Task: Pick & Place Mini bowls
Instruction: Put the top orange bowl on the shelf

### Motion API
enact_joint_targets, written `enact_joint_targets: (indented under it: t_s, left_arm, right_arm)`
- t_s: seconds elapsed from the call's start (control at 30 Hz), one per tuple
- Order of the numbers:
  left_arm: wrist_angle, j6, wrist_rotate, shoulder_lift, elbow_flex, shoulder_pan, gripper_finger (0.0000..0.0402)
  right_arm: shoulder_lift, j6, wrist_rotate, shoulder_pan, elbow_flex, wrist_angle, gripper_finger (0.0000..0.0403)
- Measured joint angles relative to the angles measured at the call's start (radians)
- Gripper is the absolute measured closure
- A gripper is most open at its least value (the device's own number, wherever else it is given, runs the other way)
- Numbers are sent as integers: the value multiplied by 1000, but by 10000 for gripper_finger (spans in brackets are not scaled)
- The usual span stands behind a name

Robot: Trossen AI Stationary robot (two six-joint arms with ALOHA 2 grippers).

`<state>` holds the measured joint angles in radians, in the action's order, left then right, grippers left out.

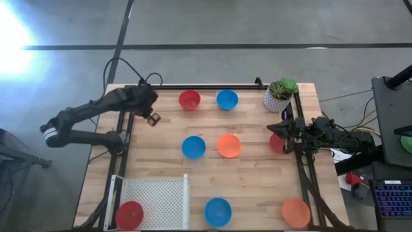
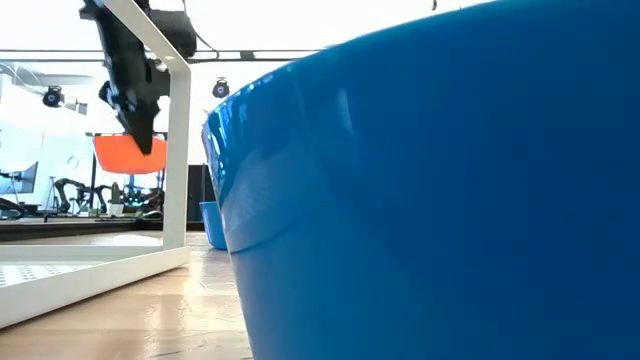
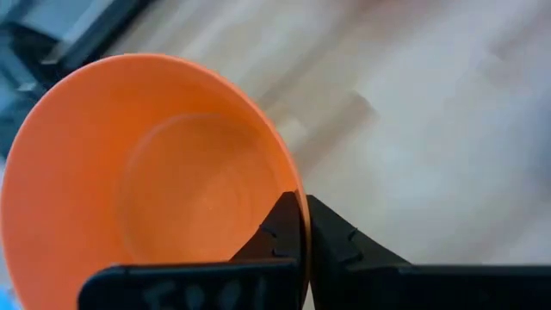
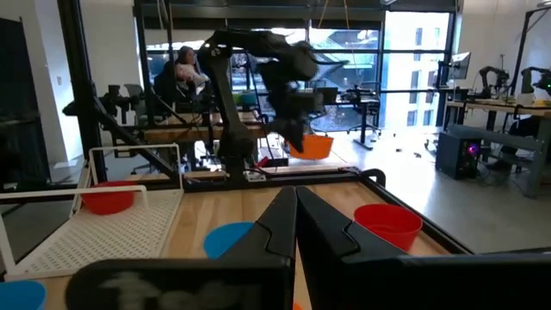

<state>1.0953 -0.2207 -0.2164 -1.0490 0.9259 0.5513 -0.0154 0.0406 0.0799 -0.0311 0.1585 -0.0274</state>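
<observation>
Overhead, my left gripper (image 1: 152, 118) sat at the upper left of the table, and its wrist camera showed the jaws pinching the rim of an orange bowl (image 3: 146, 176), held above the wood. My right gripper (image 4: 295, 215) waited at the right edge, jaws pressed together, just beside a red bowl (image 1: 277, 143). Other bowls lay scattered: red (image 1: 189, 99) and blue (image 1: 226, 99) along the top, blue (image 1: 193, 147) and orange (image 1: 228, 145) mid-table, blue (image 1: 217, 211) and orange (image 1: 295, 212) along the bottom. Another red one (image 1: 129, 214) rested in the white tray (image 1: 161, 196) at lower left.
</observation>
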Motion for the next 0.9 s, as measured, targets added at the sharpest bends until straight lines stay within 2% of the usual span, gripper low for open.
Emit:
enact_joint_targets:
  t_s: [0.1,0.3,0.7,0.9]
  left_arm:
    - [79,-53,11,24,23,-105,401]
    - [139,-196,6,26,44,-344,401]
    - [138,-511,-11,-45,76,-868,401]
    - [79,-612,-23,-128,86,-1098,401]
  right_arm:
    - [0,0,0,0,0,0,394]
    - [0,0,0,0,0,1,394]
    - [0,-17,1,0,0,1,394]
    - [0,-17,1,0,0,1,394]
